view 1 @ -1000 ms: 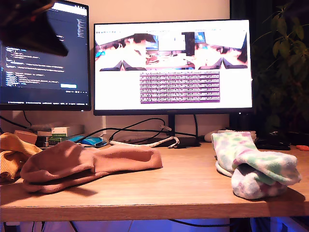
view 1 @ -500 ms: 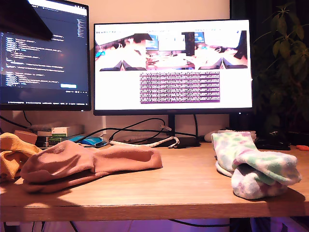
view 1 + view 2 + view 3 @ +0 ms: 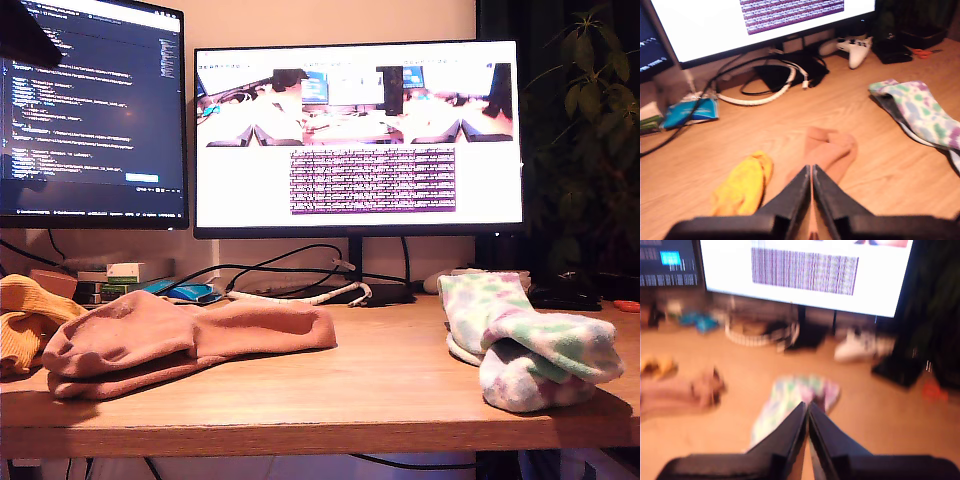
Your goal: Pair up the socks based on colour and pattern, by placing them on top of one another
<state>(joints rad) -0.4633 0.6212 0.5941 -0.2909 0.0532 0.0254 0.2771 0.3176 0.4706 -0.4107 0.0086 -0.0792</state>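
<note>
Arm lifted out toward exterior view's top left; both hands (image 3: 811,200) (image 3: 807,440) pinched empty; pink socks (image 3: 190,340) stacked, pairing looks done.

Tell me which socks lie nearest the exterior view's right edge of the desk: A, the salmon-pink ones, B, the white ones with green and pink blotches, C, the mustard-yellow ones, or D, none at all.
B: in the exterior view the white blotched socks lie piled at the right, the salmon-pink socks lie left of centre, and the mustard-yellow socks are at the far left.
</note>
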